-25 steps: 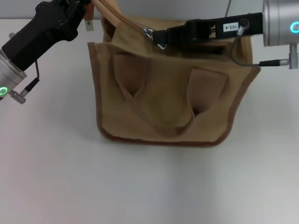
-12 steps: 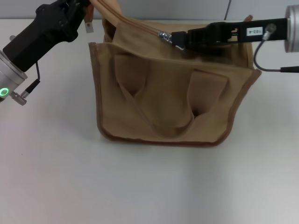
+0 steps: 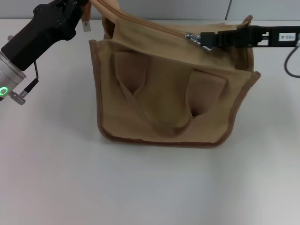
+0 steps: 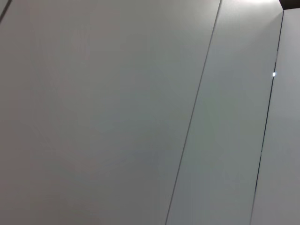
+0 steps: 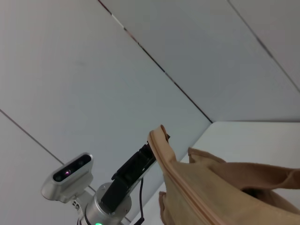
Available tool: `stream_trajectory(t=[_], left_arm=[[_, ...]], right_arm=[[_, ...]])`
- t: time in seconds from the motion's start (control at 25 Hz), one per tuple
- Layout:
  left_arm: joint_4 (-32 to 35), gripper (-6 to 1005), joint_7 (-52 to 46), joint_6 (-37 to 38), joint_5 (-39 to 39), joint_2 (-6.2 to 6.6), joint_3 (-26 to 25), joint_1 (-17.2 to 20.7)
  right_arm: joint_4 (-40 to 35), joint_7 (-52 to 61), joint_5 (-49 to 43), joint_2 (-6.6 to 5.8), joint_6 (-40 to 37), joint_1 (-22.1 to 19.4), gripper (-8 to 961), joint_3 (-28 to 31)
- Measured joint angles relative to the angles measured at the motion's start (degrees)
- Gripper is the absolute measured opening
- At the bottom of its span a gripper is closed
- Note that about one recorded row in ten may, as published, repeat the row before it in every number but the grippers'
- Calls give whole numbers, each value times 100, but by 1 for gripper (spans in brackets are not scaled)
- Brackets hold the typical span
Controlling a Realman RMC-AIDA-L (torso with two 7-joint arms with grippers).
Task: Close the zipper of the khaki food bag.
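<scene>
Left pincer [image 3: 89, 5] sat at the bag's far-left top corner, clamped on the end of the zipper [image 3: 150, 26] tape and holding it taut and raised; the right wrist view showed that same corner peaked up in its grip. The khaki food bag [image 3: 168, 93] stood upright on the white counter [image 3: 140, 187], mid-frame, front pocket and one loop handle facing the camera. Zip line ran left to right along the top edge; the stretch left of the slider [image 3: 191, 36] looked joined. Right pincer [image 3: 206, 40] was closed on the slider's pull tab, roughly two-thirds of the way along the top toward the right end. My read: most of the run was done, and the last stretch to the right corner remained open. Left wrist view showed only wall panels. Remaining: draw the slider to the right end stop, then release both grips.
</scene>
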Motion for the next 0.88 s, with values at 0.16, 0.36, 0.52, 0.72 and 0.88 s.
stream_trajectory(t=[0.16, 0.36, 0.52, 0.72, 0.88], left_arm=[[1, 38, -1, -16, -23, 1, 0, 4], [1, 43, -3, -70, -53, 2, 0, 26], [-42, 47, -5, -90, -61, 1, -1, 37], [-60, 52, -8, -119, -66, 4, -1, 37], [-65, 56, -9, -134, -66, 4, -1, 35]], right_arm=[[2, -84, 0, -34, -121, -64, 8, 154], [30, -185, -9, -91, -250, -180, 7, 326], [50, -236, -10, -147, -365, -298, 7, 428], [53, -253, -34, -184, -513, -410, 6, 575], [50, -260, -35, -199, -553, -488, 5, 606]])
